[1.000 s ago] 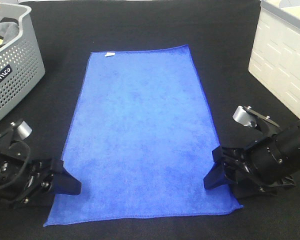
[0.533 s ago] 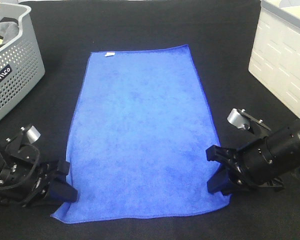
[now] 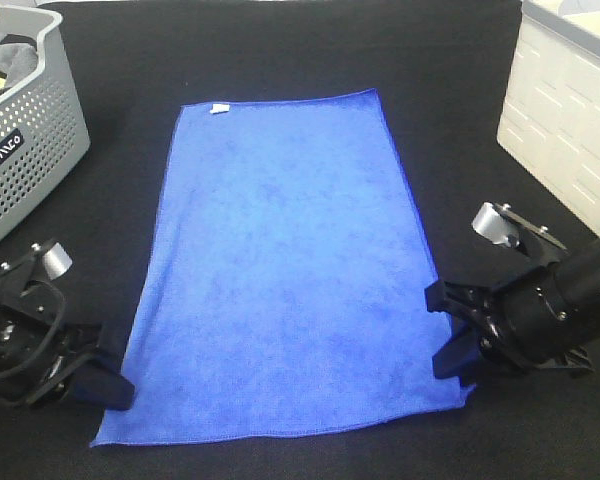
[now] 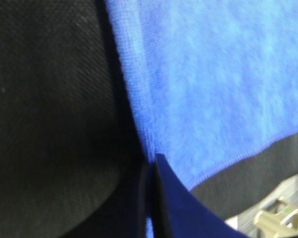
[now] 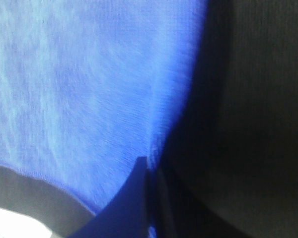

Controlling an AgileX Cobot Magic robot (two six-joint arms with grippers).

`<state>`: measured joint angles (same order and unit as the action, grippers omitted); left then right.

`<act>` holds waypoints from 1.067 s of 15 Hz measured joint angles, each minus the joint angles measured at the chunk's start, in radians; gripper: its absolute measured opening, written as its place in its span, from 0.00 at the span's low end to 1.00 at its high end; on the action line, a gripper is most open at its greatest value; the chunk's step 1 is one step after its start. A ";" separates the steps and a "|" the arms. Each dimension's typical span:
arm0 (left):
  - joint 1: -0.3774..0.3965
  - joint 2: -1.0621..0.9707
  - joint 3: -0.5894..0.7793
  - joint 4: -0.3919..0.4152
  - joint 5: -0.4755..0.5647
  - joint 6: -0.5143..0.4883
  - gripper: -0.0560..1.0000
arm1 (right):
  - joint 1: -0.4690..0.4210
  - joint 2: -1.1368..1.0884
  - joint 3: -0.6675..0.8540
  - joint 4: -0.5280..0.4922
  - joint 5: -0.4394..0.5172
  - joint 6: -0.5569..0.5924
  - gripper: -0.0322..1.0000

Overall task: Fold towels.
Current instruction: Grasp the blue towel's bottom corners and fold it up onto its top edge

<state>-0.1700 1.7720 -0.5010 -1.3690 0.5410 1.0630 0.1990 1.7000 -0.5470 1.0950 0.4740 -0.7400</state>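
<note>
Your towel [image 3: 280,270] lies flat and unfolded on the black mat [image 3: 280,45], long side running away from the robot. Its small white tag [image 3: 218,108] sits on the far edge. Both arms are low at the near end, one on each long edge.

From overhead you cannot read either grip, because the fingers are black and their tips merge into one dark shape against the blue towel. Go by the wrist views. The left gripper [image 4: 151,168] has its two fingers pressed together right at the towel's hem, with a thin sliver of blue showing between them, so it is pinching the towel's edge. The right gripper [image 5: 149,166] looks the same: fingers together on the opposite edge, with a trace of blue in the seam. That view is soft and streaky, so the hem itself is hard to make out there.

The towel's near left corner shows clearly overhead, but the near right corner is partly tucked behind the right arm. The left arm is cut off by the frame. The grey basket [image 3: 35,150] at far left is also cropped, and you can see only some grey cloth and a few yellow and dark things inside it. The white crate [image 3: 570,120] at right runs out of frame. A pale object in a corner of the left wrist view is too blurred to name.
</note>
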 joint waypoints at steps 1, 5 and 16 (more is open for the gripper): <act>0.000 -0.036 0.000 0.086 0.012 -0.074 0.05 | 0.000 -0.029 0.026 -0.018 0.005 0.020 0.03; 0.000 -0.158 0.013 0.308 0.101 -0.261 0.05 | 0.000 -0.152 0.145 -0.032 0.025 0.042 0.03; -0.001 -0.286 0.068 0.263 0.055 -0.332 0.05 | 0.000 -0.226 0.120 -0.120 0.050 0.084 0.03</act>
<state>-0.1710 1.4860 -0.4330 -1.1060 0.5960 0.7310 0.1990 1.4740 -0.4270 0.9750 0.5240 -0.6560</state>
